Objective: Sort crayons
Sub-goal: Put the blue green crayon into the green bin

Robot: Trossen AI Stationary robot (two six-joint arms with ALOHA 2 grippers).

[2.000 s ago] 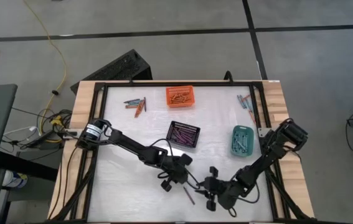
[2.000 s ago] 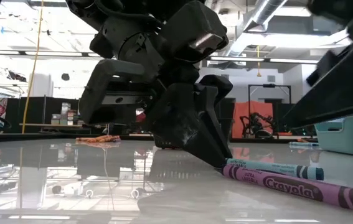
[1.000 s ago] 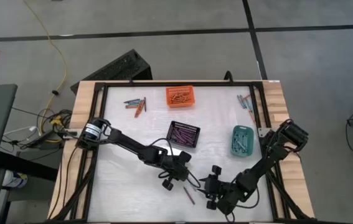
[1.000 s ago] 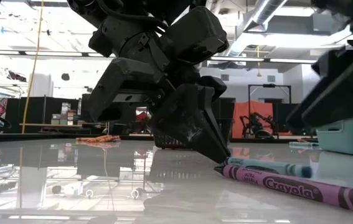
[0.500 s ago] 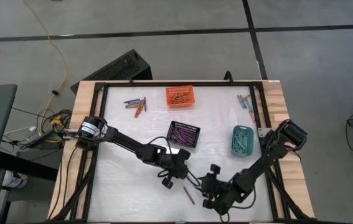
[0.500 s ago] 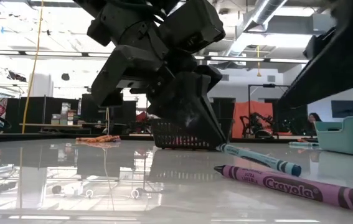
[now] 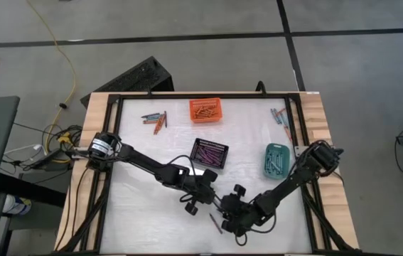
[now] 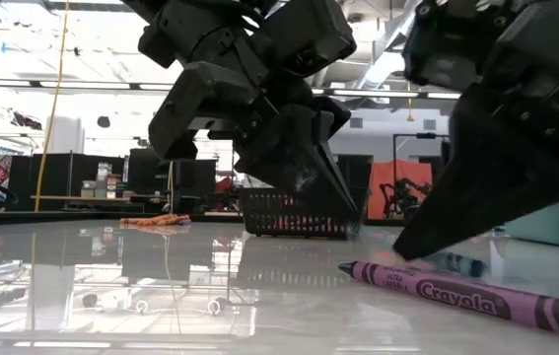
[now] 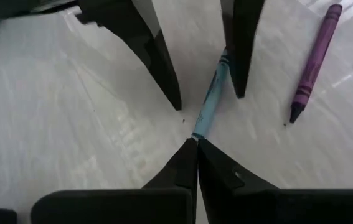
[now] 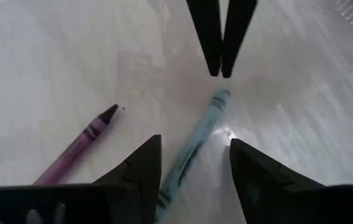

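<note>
**Two hands meeting over a teal-blue crayon near the front of the surface**

The left hand (image 7: 200, 201) is hovering near the front middle of the white surface (image 7: 144, 213), its fingers (image 9: 192, 163) pressed together and holding nothing; their tips are pointing at one end of a teal-blue crayon (image 9: 211, 93) without clearly touching it. The right hand (image 7: 224, 211) is facing it from the other side, fingers (image 10: 142, 163) standing apart and straddling the same crayon, which is lying flat between them. In the low view the right hand is blocking most of this crayon, leaving only a short stretch showing.

A purple crayon (image 8: 456, 299) is lying just beside the teal-blue one, apart from both hands, tilted relative to it and resting on the surface.

Other things around:
- A black basket (image 7: 209, 153) is sitting near the middle of the surface, behind the left hand, with purple crayons inside.
- An orange basket (image 7: 206, 110) is sitting at the far edge, holding orange-red crayons.
- A teal basket (image 7: 276, 160) is sitting at the right side, close to the right arm, with teal-blue crayons inside.
- A loose cluster of crayons (image 7: 155, 119) is lying at the far left, and another cluster (image 7: 281, 119) at the far right corner.
</note>
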